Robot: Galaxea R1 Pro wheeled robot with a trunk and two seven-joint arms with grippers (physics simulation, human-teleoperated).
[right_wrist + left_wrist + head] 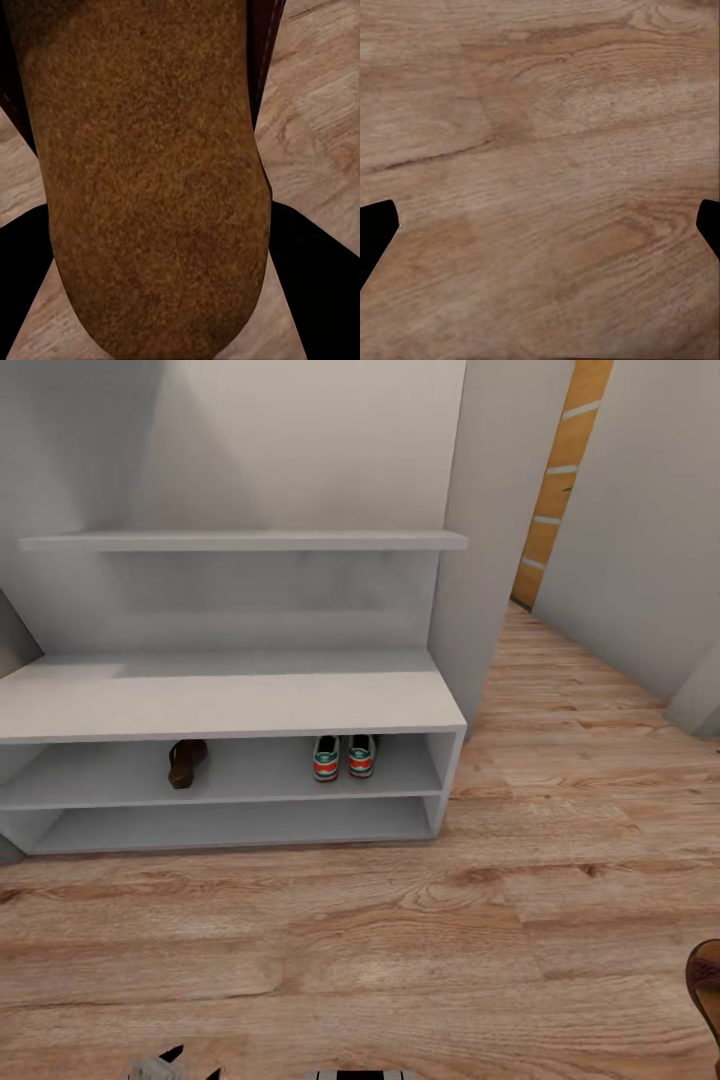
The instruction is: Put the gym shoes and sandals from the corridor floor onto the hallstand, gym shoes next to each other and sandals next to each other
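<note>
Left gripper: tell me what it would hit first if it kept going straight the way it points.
Most likely the bare corridor floor. The left gripper looks straight at the planks, fingertips spread wide apart with nothing between them; how far off the floor lies is unclear.

Pale grey hallstand, green-striped cream gym shoes, dark brown sandals, light brown wood-grain floor.

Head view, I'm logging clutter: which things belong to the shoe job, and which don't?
Job:
gym shoes on the rack's upper slot
sandal in that slot
second sandal between right claw fingers
hallstand
corridor floor

Not job:
orange-striped wall panel
</note>
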